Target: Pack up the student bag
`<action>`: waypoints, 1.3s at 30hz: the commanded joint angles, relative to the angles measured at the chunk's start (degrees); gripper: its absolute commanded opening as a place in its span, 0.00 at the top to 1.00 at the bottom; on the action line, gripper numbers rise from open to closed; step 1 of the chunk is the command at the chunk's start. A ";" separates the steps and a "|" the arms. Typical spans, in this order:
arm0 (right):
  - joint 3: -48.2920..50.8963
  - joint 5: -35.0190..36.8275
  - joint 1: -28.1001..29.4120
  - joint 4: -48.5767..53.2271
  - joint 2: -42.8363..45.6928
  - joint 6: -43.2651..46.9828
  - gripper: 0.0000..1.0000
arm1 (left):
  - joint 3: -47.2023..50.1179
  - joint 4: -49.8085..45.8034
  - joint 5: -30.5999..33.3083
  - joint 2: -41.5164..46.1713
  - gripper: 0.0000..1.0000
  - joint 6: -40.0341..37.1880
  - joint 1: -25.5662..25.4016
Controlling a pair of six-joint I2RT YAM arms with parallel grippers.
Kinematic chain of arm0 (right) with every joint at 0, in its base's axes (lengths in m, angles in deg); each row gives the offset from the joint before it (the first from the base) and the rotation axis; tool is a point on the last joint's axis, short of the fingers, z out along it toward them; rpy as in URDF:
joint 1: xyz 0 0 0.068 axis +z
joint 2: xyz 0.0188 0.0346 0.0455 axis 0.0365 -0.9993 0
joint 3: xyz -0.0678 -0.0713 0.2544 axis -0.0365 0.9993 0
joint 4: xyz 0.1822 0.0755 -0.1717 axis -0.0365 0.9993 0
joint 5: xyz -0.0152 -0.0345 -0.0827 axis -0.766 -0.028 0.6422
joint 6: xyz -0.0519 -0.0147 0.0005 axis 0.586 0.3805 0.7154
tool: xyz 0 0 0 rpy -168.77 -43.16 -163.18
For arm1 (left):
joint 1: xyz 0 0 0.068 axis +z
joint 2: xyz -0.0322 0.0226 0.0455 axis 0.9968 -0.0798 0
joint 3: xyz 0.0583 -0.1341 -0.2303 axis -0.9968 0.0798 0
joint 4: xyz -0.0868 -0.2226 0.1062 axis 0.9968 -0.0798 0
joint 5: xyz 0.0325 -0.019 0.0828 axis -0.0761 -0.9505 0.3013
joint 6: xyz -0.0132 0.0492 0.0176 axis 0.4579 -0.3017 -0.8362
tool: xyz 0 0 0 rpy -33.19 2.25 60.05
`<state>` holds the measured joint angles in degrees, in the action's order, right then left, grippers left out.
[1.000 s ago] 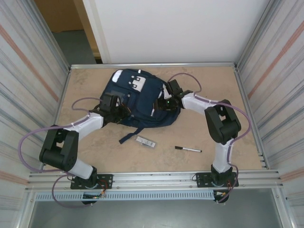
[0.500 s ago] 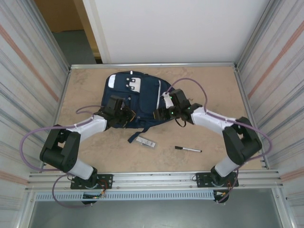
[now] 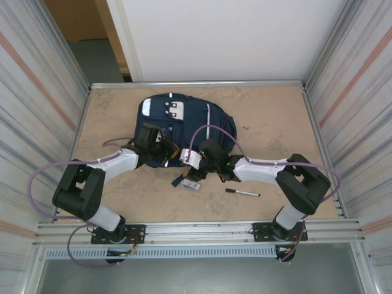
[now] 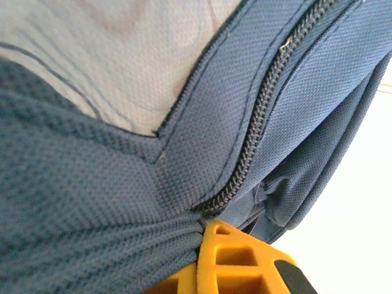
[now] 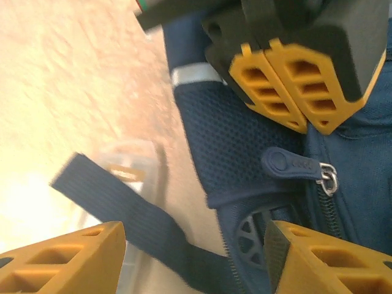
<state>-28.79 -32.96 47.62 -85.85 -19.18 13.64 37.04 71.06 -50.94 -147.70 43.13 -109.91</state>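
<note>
The student bag (image 3: 184, 122), navy with white patches, lies flat at the back middle of the table. My left gripper (image 3: 165, 153) is at its near edge, shut on a bunched fold of the bag's fabric (image 4: 92, 245) beside a zip (image 4: 257, 128). My right gripper (image 3: 191, 162) hovers open just right of it, low over the same near edge. Between the right gripper's (image 5: 195, 245) jaws run a dark strap (image 5: 122, 202) and the bag's zipped corner, untouched. A zip pull (image 5: 288, 164) lies just beyond, under the left gripper's shut fingers (image 5: 288, 86).
A small clear box (image 3: 192, 184) lies on the table right below the two grippers, partly under the strap end (image 3: 177, 180). A black pen (image 3: 242, 192) lies further right, nearer the front. Striped walls close in both sides of the table.
The right arm has swung from the bag's right side round to its near edge, its jaws a little wider. The bag's near edge and strap have shifted; the left gripper keeps its hold.
</note>
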 commanded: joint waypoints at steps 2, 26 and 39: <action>0.51 2.79 -0.67 -12.35 -1.41 6.45 0.39 | 1.48 -0.61 -4.14 3.61 1.00 -1.67 -0.56; -0.24 12.33 3.22 -9.75 0.56 -11.96 0.95 | 7.79 4.31 -6.36 7.88 1.00 -2.23 0.94; 2.33 2.09 -2.97 -4.99 4.90 -47.03 0.96 | 9.21 5.07 -4.90 7.92 1.00 -0.81 1.18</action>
<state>-27.39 -26.73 44.41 -92.25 -16.66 -22.27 45.24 76.14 -55.07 -141.50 42.00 -109.00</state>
